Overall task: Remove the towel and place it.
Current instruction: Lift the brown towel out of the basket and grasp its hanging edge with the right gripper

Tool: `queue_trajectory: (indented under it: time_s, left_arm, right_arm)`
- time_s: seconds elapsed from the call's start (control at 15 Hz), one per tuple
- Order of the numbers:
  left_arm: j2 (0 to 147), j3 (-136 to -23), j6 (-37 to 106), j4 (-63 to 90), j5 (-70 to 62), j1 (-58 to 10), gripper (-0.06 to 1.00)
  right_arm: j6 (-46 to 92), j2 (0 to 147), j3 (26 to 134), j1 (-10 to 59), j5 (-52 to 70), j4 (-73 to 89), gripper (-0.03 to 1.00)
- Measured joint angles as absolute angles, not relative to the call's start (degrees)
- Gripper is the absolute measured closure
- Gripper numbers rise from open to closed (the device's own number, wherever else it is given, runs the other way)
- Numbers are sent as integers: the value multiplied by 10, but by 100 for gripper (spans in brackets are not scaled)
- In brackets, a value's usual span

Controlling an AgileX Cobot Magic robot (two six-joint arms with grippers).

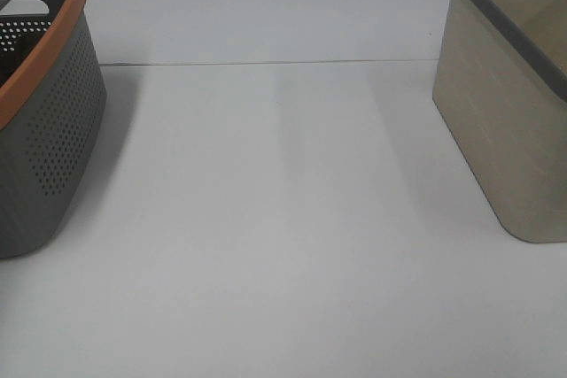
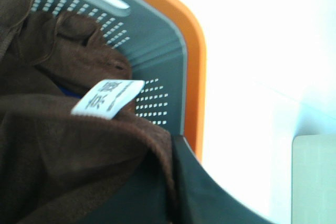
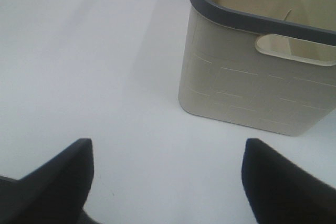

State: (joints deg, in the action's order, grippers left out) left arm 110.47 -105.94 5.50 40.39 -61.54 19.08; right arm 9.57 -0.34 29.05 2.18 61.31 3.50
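The towel point(image 2: 68, 161), dark reddish-brown with a white label point(image 2: 107, 98), shows clearly only in the left wrist view. It lies bunched inside the grey perforated basket with the orange rim point(image 2: 195, 61). My left gripper point(image 2: 170, 192) is shut, and a fold of the towel runs up into its dark jaws. In the exterior high view neither gripper shows, and only a dark bit of the towel shows in the grey basket. My right gripper point(image 3: 168, 182) hangs open and empty over bare table, a short way from the beige basket point(image 3: 252, 93).
The grey basket point(image 1: 44, 121) stands at the table's left edge. The beige basket with a dark grey rim point(image 1: 514, 121) stands at the right. White table point(image 1: 283, 219) stretches between them, with a seam line across the back.
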Motion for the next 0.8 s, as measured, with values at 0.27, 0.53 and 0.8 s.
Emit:
queue_trajectory:
  time_s: [0.27, 0.53, 0.8]
  left_arm:
    - [1055, -1059, 70, 418, -616, 191, 94]
    - [1016, -1059, 91, 489, -615, 188, 94]
    - [1008, -1059, 120, 580, -590, 128, 94]
  right_arm:
    - [96, -3, 290, 22, 613, 35, 22]
    - [96, -3, 290, 22, 613, 35, 22]
    - [96, -3, 290, 22, 613, 35, 22]
